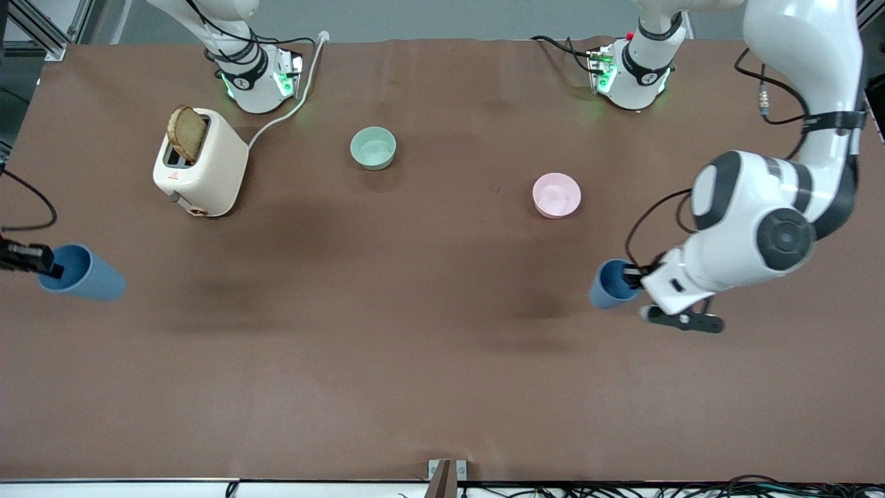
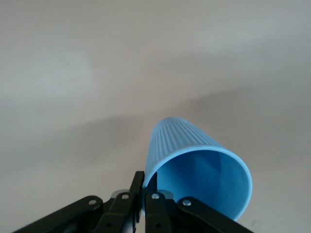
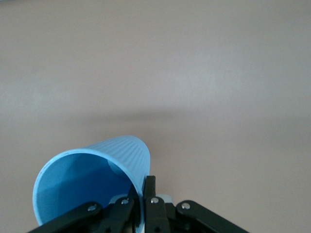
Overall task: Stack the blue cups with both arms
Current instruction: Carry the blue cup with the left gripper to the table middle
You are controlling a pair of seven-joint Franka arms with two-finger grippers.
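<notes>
desk (image 1: 415, 360): brown, carries toaster, two bowls | left gripper (image 1: 632, 275) clamped on rim of a blue cup (image 1: 610, 285) at left arm's end | right gripper (image 1: 43, 261) clamped on rim of the other blue cup (image 1: 81, 274) at right arm's end | step: both grasped | next: bring together mid-desk, align, nest

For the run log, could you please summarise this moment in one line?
left gripper: shut on blue cup | right gripper: shut on second blue cup | stacked: no

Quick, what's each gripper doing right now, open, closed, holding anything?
Left gripper: jaws closed on the rim of a blue cup.
Right gripper: jaws closed on the rim of the other blue cup.
</notes>
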